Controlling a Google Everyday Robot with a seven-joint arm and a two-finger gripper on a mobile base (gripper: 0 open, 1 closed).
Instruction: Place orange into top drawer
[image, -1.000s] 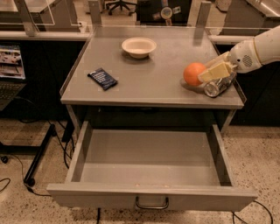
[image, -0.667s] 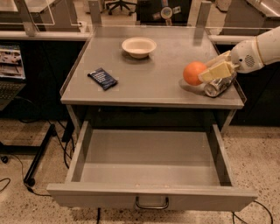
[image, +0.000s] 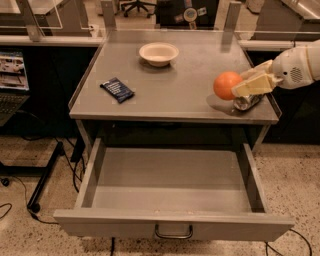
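**One gripper (image: 241, 83) on the orange (image: 226, 85) at the worktop's right edge**

One arm (image: 300, 67) reaches in from the right, over the right edge of the grey worktop (image: 180, 90). Its gripper sits near the front right corner, with its cream fingers (image: 252, 86) pressed against the right side of the orange, so it appears to be clamped on the fruit. The orange is above the worktop close to the right edge, with a dark shadow directly below it. A silver can (image: 247, 102) lies on its side just under the gripper, beside that shadow.

A white bowl (image: 158, 52) stands near the back edge, roughly midway along it. A dark packet (image: 117, 89) lies flat towards the left edge.

Below the front edge, the top drawer (image: 175, 224) is pulled fully out. Its grey floor is bare, and a curved metal handle (image: 173, 233) is at the centre of its front panel. The orange is well apart from the drawer.
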